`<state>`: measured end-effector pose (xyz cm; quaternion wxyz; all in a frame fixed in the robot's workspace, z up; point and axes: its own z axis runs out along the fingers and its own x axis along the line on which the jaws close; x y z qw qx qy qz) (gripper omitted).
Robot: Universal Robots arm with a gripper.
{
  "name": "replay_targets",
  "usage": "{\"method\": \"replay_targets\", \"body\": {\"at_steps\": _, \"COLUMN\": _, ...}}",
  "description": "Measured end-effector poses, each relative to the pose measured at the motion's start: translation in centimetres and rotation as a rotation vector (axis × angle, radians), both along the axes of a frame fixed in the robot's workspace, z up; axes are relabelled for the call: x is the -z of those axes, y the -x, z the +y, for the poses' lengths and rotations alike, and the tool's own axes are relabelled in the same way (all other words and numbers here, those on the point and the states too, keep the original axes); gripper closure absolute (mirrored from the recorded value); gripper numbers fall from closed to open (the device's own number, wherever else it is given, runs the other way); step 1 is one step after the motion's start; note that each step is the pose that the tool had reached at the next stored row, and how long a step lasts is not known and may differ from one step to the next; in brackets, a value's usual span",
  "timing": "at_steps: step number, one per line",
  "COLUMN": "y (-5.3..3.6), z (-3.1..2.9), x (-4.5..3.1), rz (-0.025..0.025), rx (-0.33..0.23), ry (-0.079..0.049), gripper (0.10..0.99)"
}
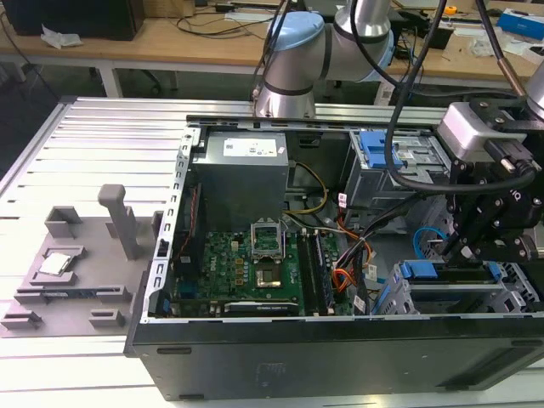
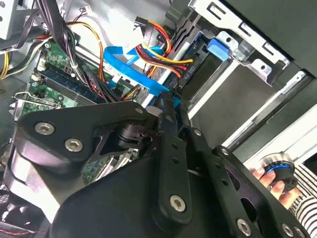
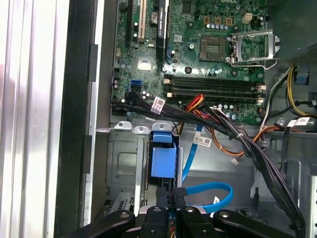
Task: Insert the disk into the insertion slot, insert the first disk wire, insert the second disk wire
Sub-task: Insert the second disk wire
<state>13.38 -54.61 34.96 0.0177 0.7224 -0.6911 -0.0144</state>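
Here my gripper [image 3: 172, 198] is pinched on a thin black connector with a blue cable [image 3: 210, 197], just behind the disk [image 1: 449, 274] already seated in the insertion slot [image 1: 399, 302]. I'd keep the plug square and push gently. The socket is hidden behind my fingers [image 2: 168, 111].

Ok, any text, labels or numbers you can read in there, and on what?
White sticker on the grey metal power supply box: print too blurred to read.
White tags on the black cable bundle: too small.
White tag on the flat blue cable: unreadable.
Nothing legible.
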Motion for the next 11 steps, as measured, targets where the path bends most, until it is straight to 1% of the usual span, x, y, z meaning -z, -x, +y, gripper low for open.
{"method": "replay_targets", "body": {"at_steps": 3, "y": -0.11, "z": 0.00, "x": 0.31, "rz": 0.0000, "rx": 0.000, "ry": 0.000, "gripper": 0.925}}
{"method": "replay_targets", "body": {"at_steps": 11, "y": -0.30, "z": 0.00, "x": 0.79, "rz": 0.0001, "rx": 0.001, "ry": 0.001, "gripper": 0.925}}
